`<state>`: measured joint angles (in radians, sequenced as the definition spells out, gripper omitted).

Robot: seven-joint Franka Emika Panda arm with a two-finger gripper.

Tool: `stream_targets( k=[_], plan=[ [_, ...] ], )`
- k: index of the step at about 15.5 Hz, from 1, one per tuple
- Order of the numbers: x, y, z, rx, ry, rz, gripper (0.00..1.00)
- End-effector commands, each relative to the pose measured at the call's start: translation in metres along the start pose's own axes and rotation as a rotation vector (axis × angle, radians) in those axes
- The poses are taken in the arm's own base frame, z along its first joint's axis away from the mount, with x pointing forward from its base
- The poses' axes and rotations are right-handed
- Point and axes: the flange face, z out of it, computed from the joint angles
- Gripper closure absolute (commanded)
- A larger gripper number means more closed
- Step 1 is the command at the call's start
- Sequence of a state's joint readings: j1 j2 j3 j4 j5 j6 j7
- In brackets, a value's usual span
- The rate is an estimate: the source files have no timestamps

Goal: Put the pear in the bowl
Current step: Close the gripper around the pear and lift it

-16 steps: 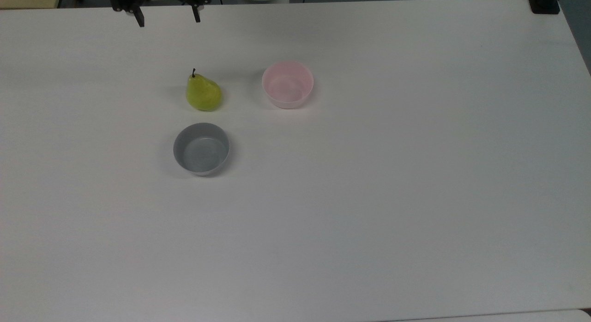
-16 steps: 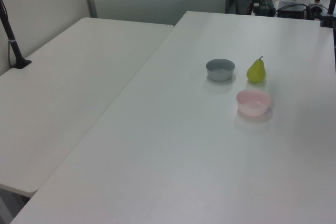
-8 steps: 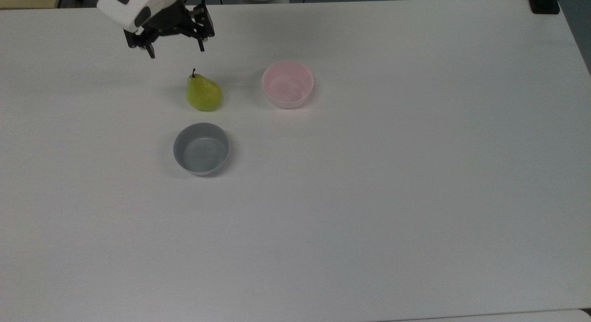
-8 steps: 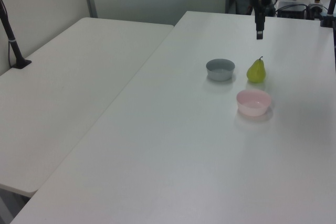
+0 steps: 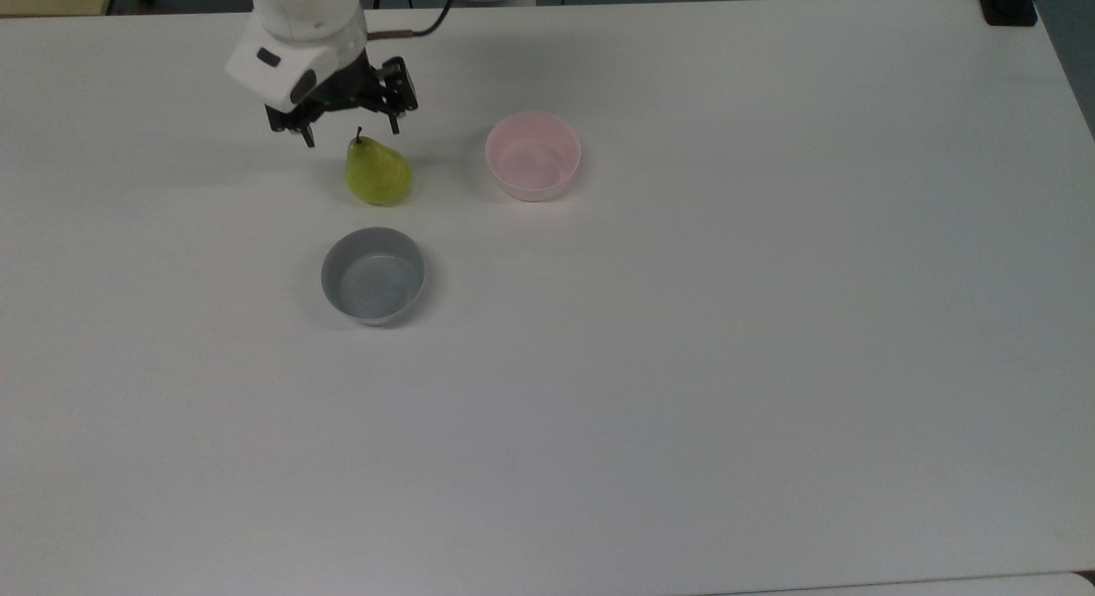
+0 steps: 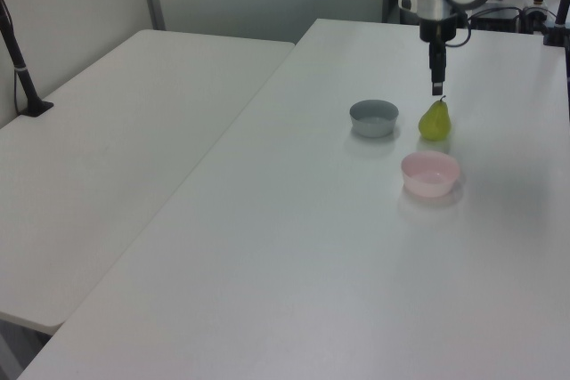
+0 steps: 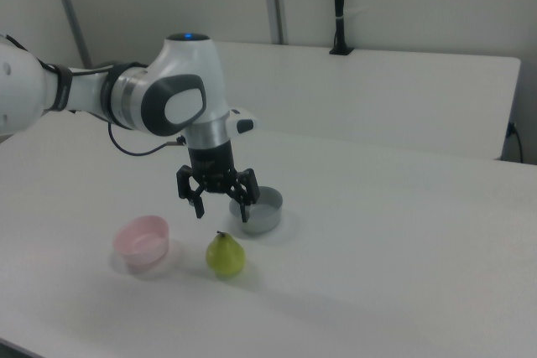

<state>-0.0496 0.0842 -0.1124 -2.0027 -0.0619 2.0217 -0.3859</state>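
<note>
The pear stands upright on the white counter, stem up, with nothing touching it. In the top view the pink bowl sits to the pear's right, well apart from it, and the grey bowl lies nearer the top view's bottom edge, almost straight below the pear. Both bowls hold nothing.

The pincer hangs just above the pear's stem end, its two fingers spread apart and pointing down at the counter. In the right view the pincer is over the pear with a clear gap between fingertips and fruit; there the pink bowl is at the right view's left and the grey bowl sits farther back, partly behind one finger. In the left view the pincer hovers right at the stem of the pear, with the grey bowl to the left view's left and the pink bowl nearer the camera.
</note>
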Motion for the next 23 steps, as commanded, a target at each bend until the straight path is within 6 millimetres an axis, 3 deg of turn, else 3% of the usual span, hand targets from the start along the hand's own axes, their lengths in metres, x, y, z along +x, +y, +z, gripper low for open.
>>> stream_targets(
  k=[1, 5, 8, 11, 19, 23],
  plan=[
    [0.008, -0.012, 0.028, -0.019, -0.013, 0.003, 0.0],
    [0.017, -0.026, 0.055, -0.019, -0.033, -0.012, 0.0],
    [0.016, -0.027, 0.073, -0.065, -0.077, -0.002, 0.0],
    [0.017, -0.026, 0.08, -0.073, -0.092, -0.011, 0.0],
    [0.016, -0.026, 0.088, -0.087, -0.114, -0.023, 0.34],
    [0.013, -0.026, 0.071, -0.089, -0.109, -0.01, 0.39]
  ],
)
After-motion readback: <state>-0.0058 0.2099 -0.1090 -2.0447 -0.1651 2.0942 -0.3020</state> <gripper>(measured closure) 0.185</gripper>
